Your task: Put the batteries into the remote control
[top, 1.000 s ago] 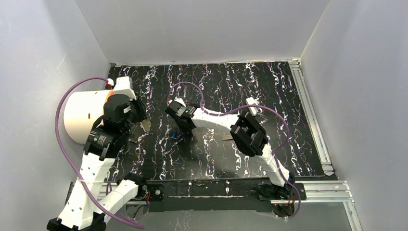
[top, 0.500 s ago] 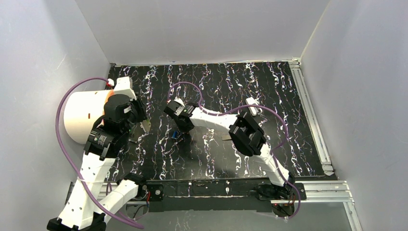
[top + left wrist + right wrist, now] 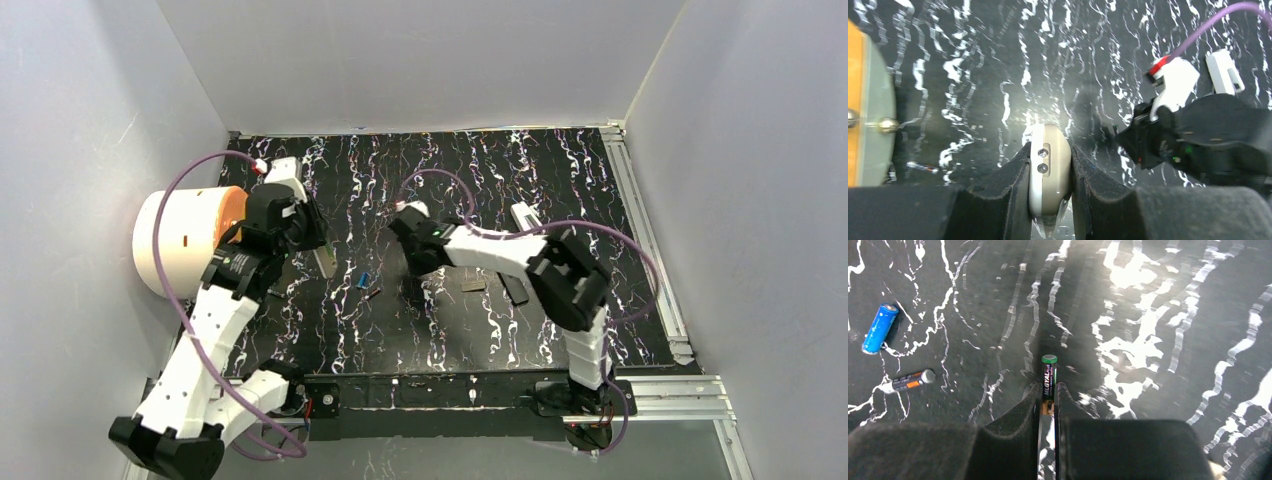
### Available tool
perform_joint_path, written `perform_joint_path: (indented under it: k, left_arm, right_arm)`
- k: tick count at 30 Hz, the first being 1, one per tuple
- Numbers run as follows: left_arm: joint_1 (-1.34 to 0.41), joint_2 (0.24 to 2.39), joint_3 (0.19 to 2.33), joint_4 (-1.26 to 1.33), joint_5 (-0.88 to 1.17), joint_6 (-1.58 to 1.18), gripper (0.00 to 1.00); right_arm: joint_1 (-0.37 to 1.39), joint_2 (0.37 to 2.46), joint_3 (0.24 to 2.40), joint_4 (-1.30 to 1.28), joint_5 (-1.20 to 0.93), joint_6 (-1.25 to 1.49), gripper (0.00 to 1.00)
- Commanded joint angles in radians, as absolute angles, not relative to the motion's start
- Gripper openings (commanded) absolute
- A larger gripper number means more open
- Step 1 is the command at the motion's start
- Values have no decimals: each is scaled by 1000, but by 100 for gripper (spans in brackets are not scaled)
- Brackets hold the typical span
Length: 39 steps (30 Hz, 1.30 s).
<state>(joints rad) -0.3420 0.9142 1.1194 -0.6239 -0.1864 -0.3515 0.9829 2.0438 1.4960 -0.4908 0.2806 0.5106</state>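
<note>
Right arm (image 3: 490, 250) further right, green battery (image 3: 1049, 382) between jaws

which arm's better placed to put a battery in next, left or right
Right: the right gripper is shut on the green-capped battery; the left gripper is clamped on the remote, so it can probably only steady that.

Your left gripper (image 3: 318, 249) holds a grey remote (image 3: 325, 263). A blue battery (image 3: 362, 279) and a dark battery (image 3: 372, 294) lie close together on the mat (image 3: 450, 170), between it and your right gripper (image 3: 412, 282).
</note>
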Motion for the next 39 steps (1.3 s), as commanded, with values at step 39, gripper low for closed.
perform_joint_path:
  k: [39]
  left_arm:
    - [-369,1629,940,898,912,-1361,0]
  right_arm:
    - [768,1343,1434,-584,-146,540,12]
